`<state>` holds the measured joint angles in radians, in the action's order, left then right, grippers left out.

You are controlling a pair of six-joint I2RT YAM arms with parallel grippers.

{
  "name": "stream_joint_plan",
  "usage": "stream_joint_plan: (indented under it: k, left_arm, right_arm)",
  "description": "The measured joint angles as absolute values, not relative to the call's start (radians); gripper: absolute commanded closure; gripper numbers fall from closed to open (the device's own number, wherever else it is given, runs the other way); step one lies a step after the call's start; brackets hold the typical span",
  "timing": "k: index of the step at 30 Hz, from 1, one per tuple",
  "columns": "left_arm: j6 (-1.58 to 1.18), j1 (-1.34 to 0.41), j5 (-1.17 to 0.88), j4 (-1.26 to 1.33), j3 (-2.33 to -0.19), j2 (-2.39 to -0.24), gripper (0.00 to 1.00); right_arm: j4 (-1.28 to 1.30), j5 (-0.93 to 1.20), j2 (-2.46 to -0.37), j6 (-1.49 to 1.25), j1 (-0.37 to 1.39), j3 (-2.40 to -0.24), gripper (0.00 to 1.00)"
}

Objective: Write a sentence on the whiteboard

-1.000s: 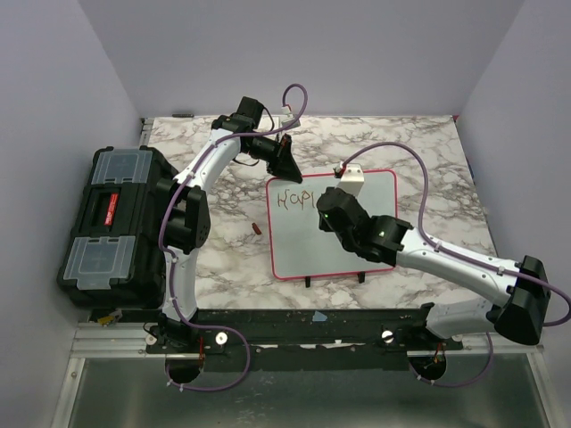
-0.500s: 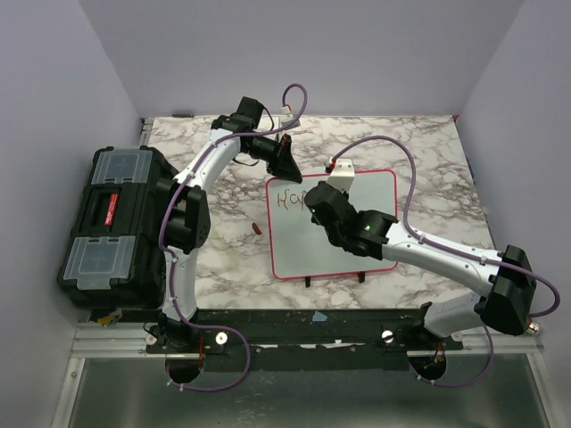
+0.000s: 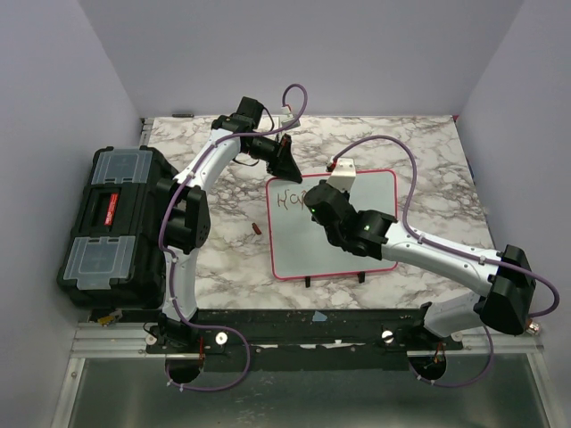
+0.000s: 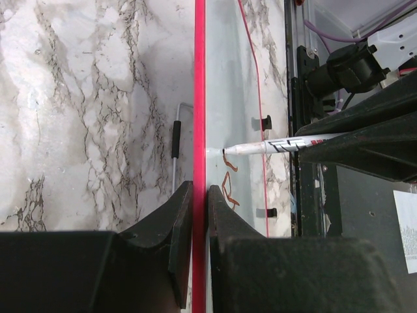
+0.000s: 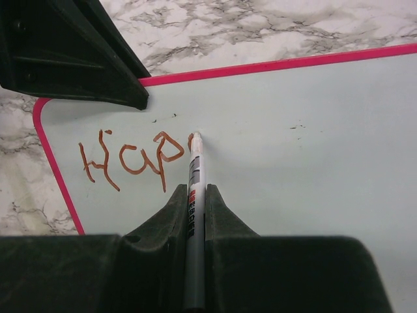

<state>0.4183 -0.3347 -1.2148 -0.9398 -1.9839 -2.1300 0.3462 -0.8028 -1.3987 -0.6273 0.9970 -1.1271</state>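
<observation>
The whiteboard [image 3: 294, 254], white with a thin pink-red frame, stands tilted on the marble table. My left gripper [image 3: 287, 166] is shut on the frame [image 4: 199, 98] at the board's far left corner, one finger on each side of the edge. A white marker [image 5: 194, 171] is clamped in my right gripper [image 5: 194, 190], which is shut on it, and the tip touches the board. The sentence [image 5: 130, 160] reads "Hap" in red-brown letters, with a short stroke beginning at the marker tip. In the top view my right gripper [image 3: 314, 201] covers part of the letters [image 3: 287, 200].
A black toolbox [image 3: 111, 227] with clear lid compartments stands at the table's left edge. A small red cap [image 3: 256, 228] lies on the marble left of the board. A white bracket on my right arm shows over the board's far edge. Two black feet [image 3: 308, 281] stick out at its near edge.
My right gripper has shifted left and a little farther up the board with the marker, now covering more of the letters in the top view. The left gripper has not moved.
</observation>
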Motion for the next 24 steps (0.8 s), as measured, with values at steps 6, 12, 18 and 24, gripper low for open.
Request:
stream_joint_plan:
  k: [6, 12, 18, 24]
  left_arm:
    - [0.418, -0.335, -1.215, -0.94, -1.984, -2.13, 1.0]
    - [0.418, -0.335, -1.215, -0.94, -1.984, -2.13, 1.0]
    - [0.418, -0.335, -1.215, -0.94, -1.984, -2.13, 1.0]
    - [0.418, -0.335, -1.215, -0.94, -1.984, -2.13, 1.0]
  right_arm:
    - [0.35, -0.802, -1.389, -0.633, 0.994, -1.119, 0.99]
    - [0.381, -0.792, -1.354, -0.658, 0.993, -1.088, 0.99]
    - [0.386, -0.757, -1.346, -0.669, 0.993, -1.077, 0.99]
    - [0.368, -0.711, -1.346, -0.671, 0.993, -1.073, 0.99]
